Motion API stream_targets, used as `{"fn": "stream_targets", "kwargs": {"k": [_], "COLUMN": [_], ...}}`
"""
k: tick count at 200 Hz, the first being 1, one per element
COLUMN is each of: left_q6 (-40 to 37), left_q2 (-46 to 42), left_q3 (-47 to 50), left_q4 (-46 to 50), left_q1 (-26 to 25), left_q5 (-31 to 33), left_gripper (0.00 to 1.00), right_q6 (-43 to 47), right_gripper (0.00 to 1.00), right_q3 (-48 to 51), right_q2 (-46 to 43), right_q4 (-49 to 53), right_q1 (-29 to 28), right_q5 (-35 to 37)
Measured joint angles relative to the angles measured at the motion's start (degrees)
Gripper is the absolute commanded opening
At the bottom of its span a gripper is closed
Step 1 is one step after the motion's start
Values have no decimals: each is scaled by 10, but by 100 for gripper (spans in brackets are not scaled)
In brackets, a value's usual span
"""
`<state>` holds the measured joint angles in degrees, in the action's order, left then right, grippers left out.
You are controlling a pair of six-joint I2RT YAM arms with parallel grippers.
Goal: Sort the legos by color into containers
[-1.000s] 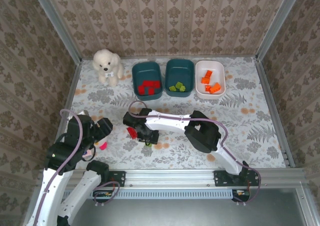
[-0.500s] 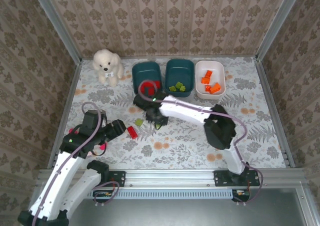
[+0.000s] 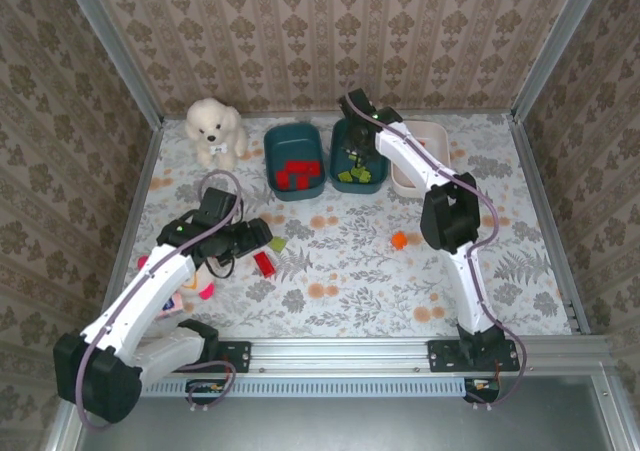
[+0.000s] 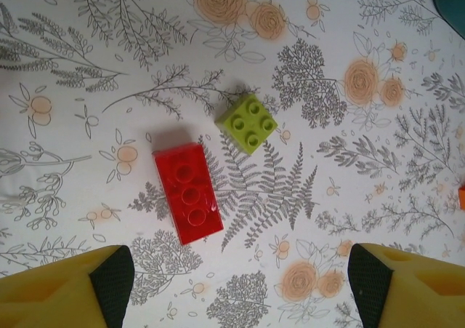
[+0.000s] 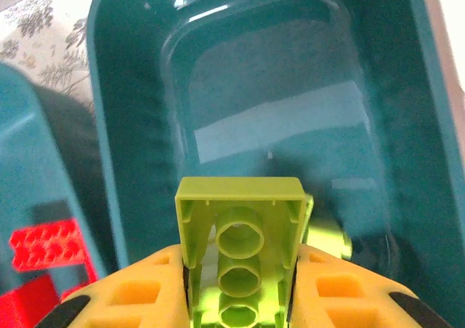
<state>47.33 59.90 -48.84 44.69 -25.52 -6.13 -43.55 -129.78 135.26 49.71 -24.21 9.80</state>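
Right gripper (image 5: pixel 240 292) clamped on a green lego (image 5: pixel 240 222), held over the middle teal tub (image 5: pixel 116 110), floor just beyond the fingertips (image 5: pixel 138 292). Risk: the brick clings on release, or bounces into the neighbouring teal tub (image 5: pixel 25 139) holding reds. Left gripper (image 4: pixel 240 284) spread wide, empty; red lego (image 4: pixel 187 192) ahead, between its fingers (image 4: pixel 65 284).

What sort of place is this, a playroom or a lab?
Probably a robot test booth dressed like a home: wallpapered panels in a metal frame, two arms bolted to a rail, and tubs of toy bricks on a floral table.
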Motion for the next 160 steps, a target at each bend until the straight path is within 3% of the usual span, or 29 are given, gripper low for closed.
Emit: {"fn": "stream_targets", "kwargs": {"k": [21, 66, 93, 131, 160], "left_q6": [0, 3, 7, 14, 28], "left_q2": [24, 34, 34, 54, 80], "left_q3": [-11, -11, -11, -11, -4], "left_q4": [-4, -5, -2, 9, 10], "left_q1": [0, 0, 0, 0, -7], "left_q5": [4, 15, 21, 27, 26], "left_gripper": [81, 81, 81, 82, 82], "right_q6": [8, 12, 10, 7, 16], "right_gripper": [26, 31, 44, 71, 76], "right_q3": [-64, -103, -126, -131, -131], "right_q2": [63, 131, 156, 157, 143], "right_q4": [-10, -45, -43, -37, -35], "right_q1": [20, 49, 54, 52, 51], "right_q5": [-23, -73, -83, -90, -93]}}
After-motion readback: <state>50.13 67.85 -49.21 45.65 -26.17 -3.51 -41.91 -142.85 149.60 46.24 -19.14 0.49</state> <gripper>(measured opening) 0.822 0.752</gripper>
